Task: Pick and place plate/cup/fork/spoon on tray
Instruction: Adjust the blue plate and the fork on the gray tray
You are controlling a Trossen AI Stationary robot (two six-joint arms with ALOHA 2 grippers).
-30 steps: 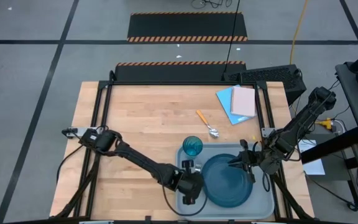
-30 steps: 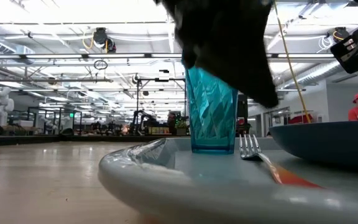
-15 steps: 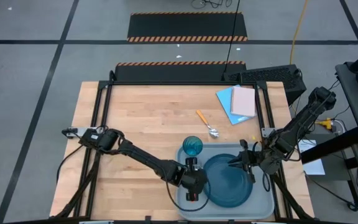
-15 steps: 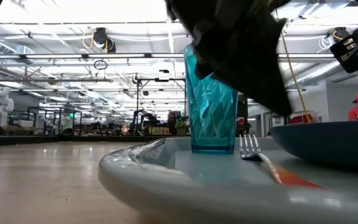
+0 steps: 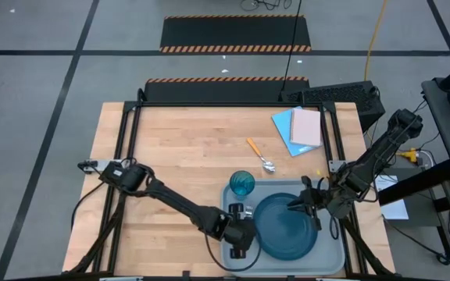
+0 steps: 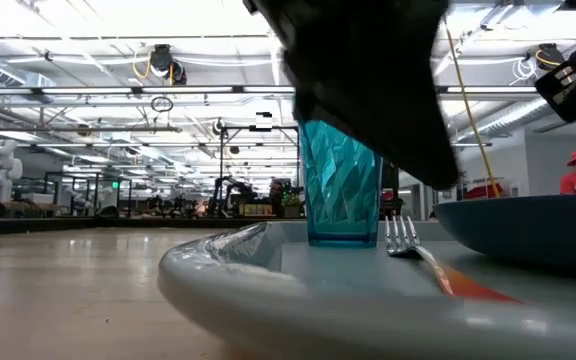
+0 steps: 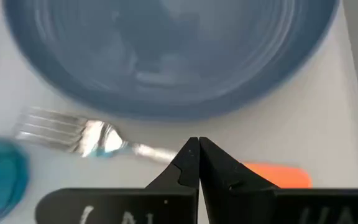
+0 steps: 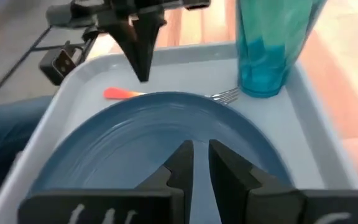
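Observation:
The pale grey-blue tray (image 5: pixel 334 254) lies at the table's near edge. On it the dark teal plate (image 5: pixel 287 228) rests flat. The teal cup (image 5: pixel 241 184) stands upright in the tray's far left corner. The fork (image 7: pixel 98 138) lies flat along the tray's left side, tines toward the cup and orange handle (image 7: pixel 278 176) toward the near edge. My left gripper (image 7: pixel 194 144) is shut, pointing down just above the fork's neck; it also shows in the right wrist view (image 8: pixel 144 74). My right gripper (image 8: pixel 201 152) hangs over the plate, open by a narrow gap and empty. The spoon (image 5: pixel 261 156) lies on the bare table beyond the tray.
A blue sheet (image 5: pixel 286 129) with a pink sheet (image 5: pixel 306 126) on it lies at the table's far right. The wooden tabletop (image 5: pixel 178 156) left of the tray is bare. In the low view the cup (image 6: pixel 343 190) and fork tines (image 6: pixel 400 235) stand behind the tray's rim (image 6: pixel 298 290).
My left gripper has gone a little toward the far edge and back toward the near edge, staying shut above the fork. The fork, cup and plate have kept their places on the tray.

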